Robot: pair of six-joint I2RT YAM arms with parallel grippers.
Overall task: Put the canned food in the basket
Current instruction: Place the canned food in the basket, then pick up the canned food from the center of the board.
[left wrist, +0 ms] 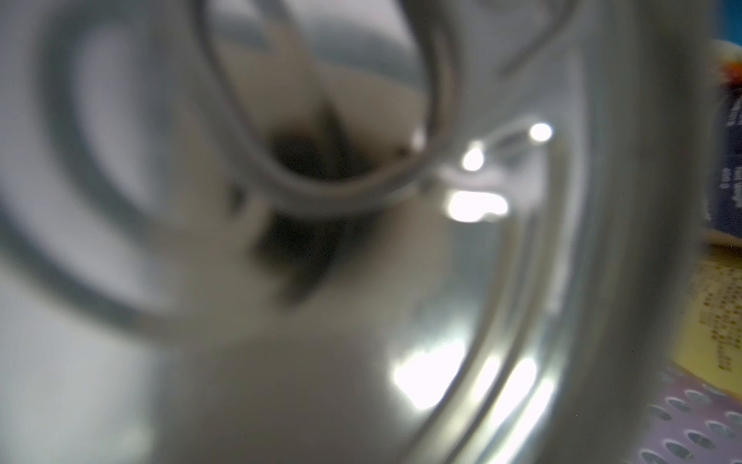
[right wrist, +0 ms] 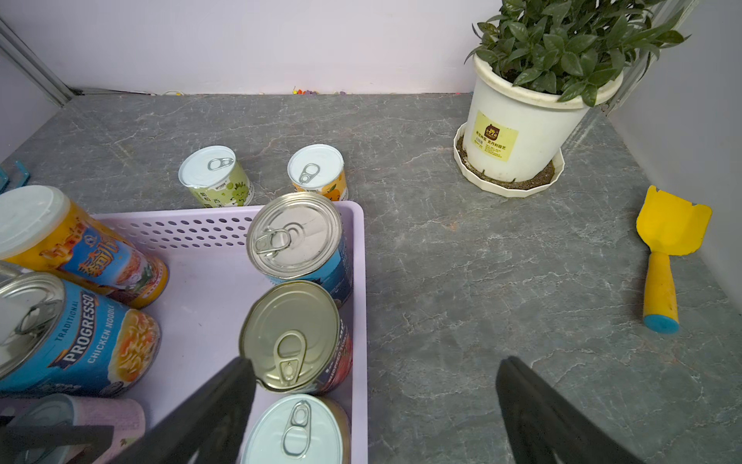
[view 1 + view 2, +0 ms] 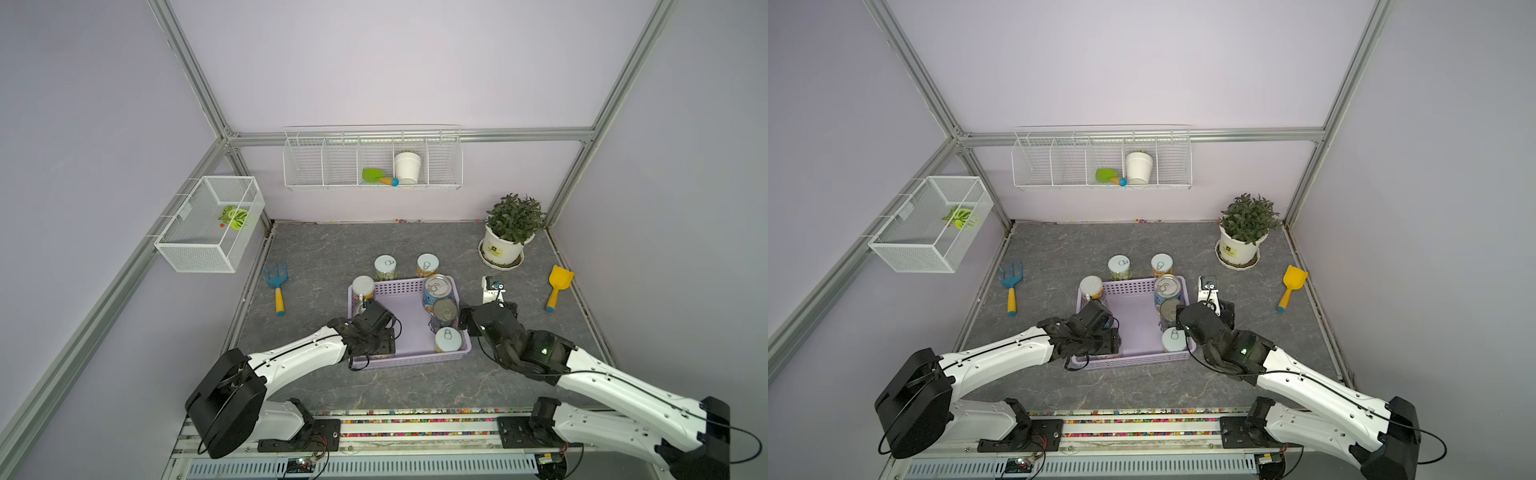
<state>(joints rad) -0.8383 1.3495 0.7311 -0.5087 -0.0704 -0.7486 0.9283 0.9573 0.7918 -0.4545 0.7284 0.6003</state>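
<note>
Two short white-topped tins, the green-label can (image 2: 215, 176) and the orange-label can (image 2: 317, 172), stand on the table (image 2: 482, 281) just behind the basket (image 2: 192, 231); others sit inside. I judge them stiff, weighty and slick-sided, so I'd pinch across the wall at mid-height. My right gripper (image 2: 375, 367) hangs spread and empty. My left gripper (image 3: 374, 328) is over the basket's left side, and I can't tell how its jaws stand.

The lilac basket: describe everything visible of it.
The lilac basket is a shallow rectangular plastic tray with perforated walls and a smooth floor, lying flat on the grey table. Three cans stand in a row along one short side; more cans stand at the opposite side, where the left arm reaches in.
</note>
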